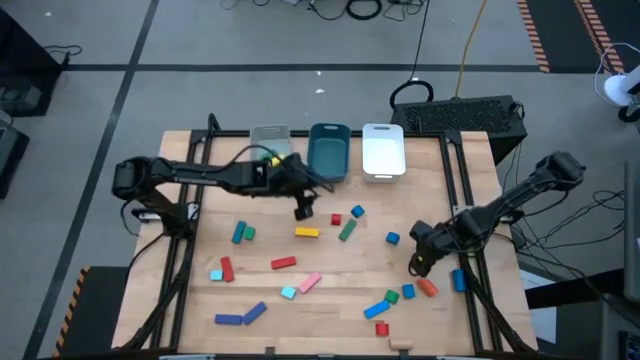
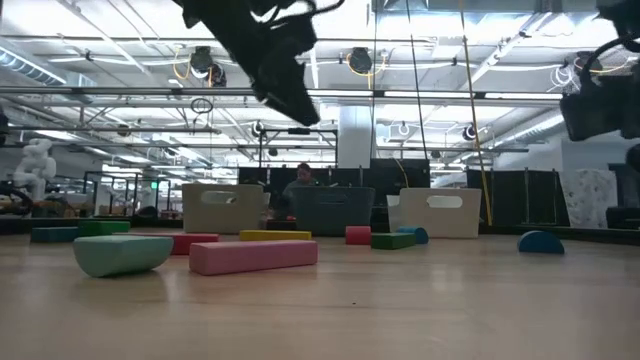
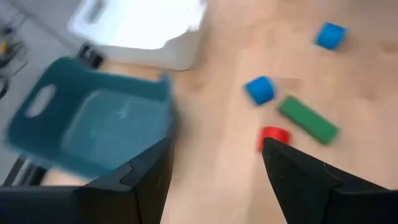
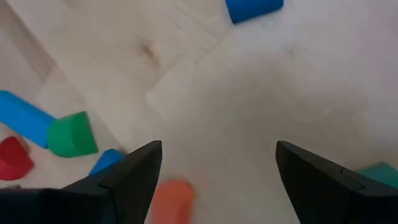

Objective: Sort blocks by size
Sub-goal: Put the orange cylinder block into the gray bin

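Observation:
Several coloured blocks lie scattered on the wooden table (image 1: 200,300): a yellow bar (image 1: 307,232), a green bar (image 1: 347,230), a red bar (image 1: 284,263), a pink bar (image 1: 308,283) and a blue cylinder (image 1: 392,238). My left gripper (image 1: 303,207) hangs open and empty above the table, in front of the teal tray (image 1: 329,150). In its wrist view (image 3: 214,146) a small red block (image 3: 273,135) lies ahead of the fingers. My right gripper (image 1: 420,262) is open and empty at the right, near an orange block (image 1: 427,287). In its wrist view (image 4: 217,149) bare table lies between the fingers.
A grey tray (image 1: 270,138), the teal tray and a white tray (image 1: 383,150) stand side by side at the far edge. More blocks cluster near the front right: a green one (image 1: 391,296) and blue ones (image 1: 377,309). Two blue bars (image 1: 240,316) lie near the front left.

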